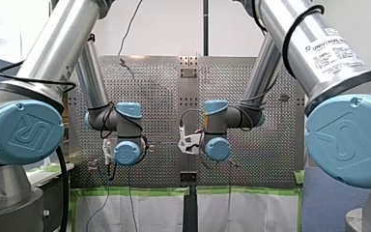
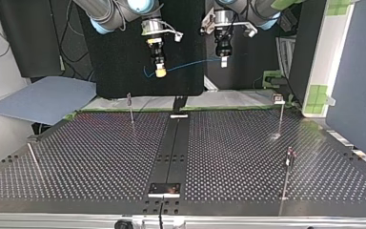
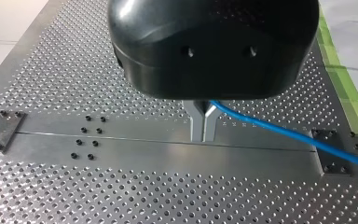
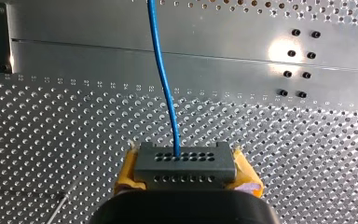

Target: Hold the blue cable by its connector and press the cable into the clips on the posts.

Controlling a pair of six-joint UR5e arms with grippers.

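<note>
Tabletop (image 2: 100, 152) and thin posts (image 2: 130, 107) lie below. My right pincer (image 4: 186, 175) clamps the connector (image 4: 185, 161), my left pincer (image 3: 203, 130) pinches the blue cable (image 3: 284, 133) slung between them. Expect it light and limp, so you steer by the stiff connector.

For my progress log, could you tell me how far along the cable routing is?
Done: my right gripper holds the connector; my left gripper pinches the blue cable. In hand: the cable hangs between them above the table. Left: it reaches no clip on the posts.
</note>
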